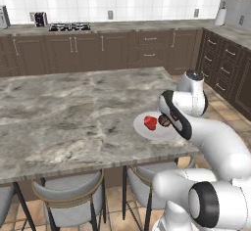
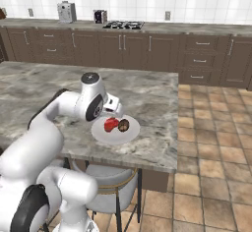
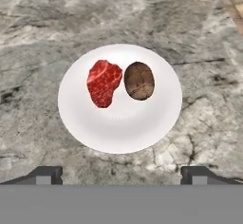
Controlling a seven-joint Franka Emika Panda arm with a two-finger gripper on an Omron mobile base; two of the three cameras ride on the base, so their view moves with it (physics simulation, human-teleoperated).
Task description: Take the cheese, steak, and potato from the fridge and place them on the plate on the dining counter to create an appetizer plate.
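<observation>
Gripper [image 3: 121,174] at 6 o'clock in hand view, fingertips [image 3: 47,174] spread wide, empty, hanging above plate [image 3: 118,133]. Plate on dining counter [image 3: 42,33], near its edge. Steak [image 3: 104,82] at 10 o'clock on plate, potato [image 3: 139,80] at 1 o'clock, just beside steak, maybe touching. Stools [image 1: 68,196] under counter at 6 o'clock in left base view.

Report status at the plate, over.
Claw open, empty, above plate. Steak and potato plated side by side on dining counter. Nothing in the way.
</observation>
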